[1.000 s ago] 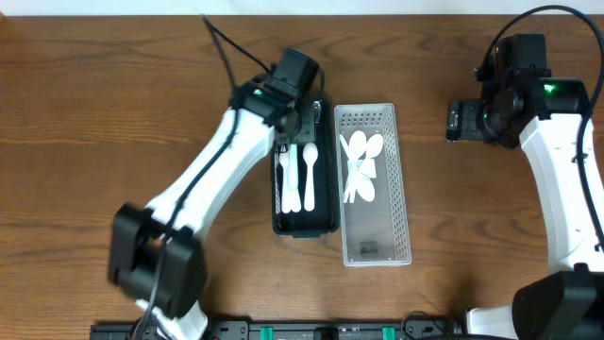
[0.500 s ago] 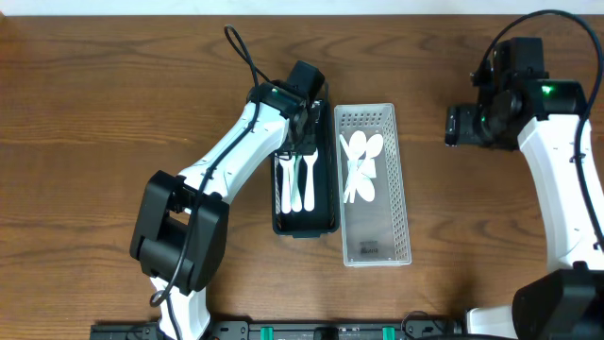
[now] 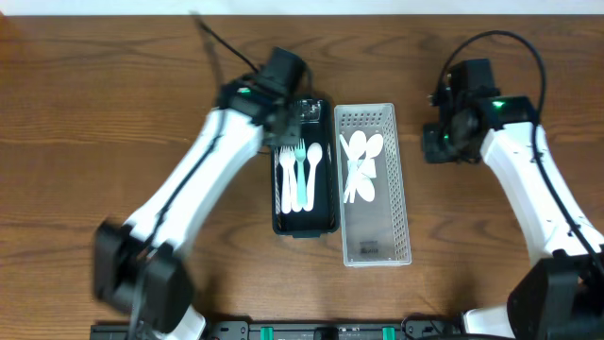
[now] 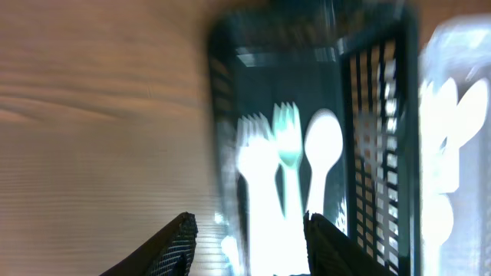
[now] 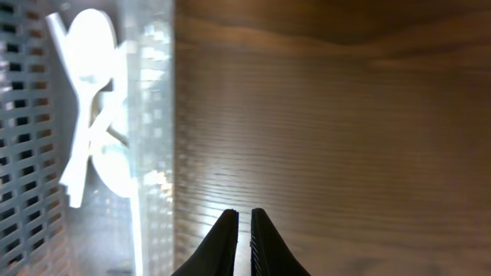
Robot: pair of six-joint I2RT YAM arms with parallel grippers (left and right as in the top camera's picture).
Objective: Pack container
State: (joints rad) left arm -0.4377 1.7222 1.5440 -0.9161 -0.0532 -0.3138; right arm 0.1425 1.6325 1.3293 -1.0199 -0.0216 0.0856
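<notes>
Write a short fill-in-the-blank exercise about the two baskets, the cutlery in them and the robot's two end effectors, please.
The mint-green plastic fork lies in the ___ slotted plastic basket. The white perforated plastic basket holds white plastic ___. The left end effector, above the fork, is ___. The right end effector, over the bare wooden table, is ___.
Missing words: black; spoons; open; shut.

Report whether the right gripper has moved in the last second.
Yes. In the overhead view the right gripper has shifted closer to the fixed white basket.
</notes>
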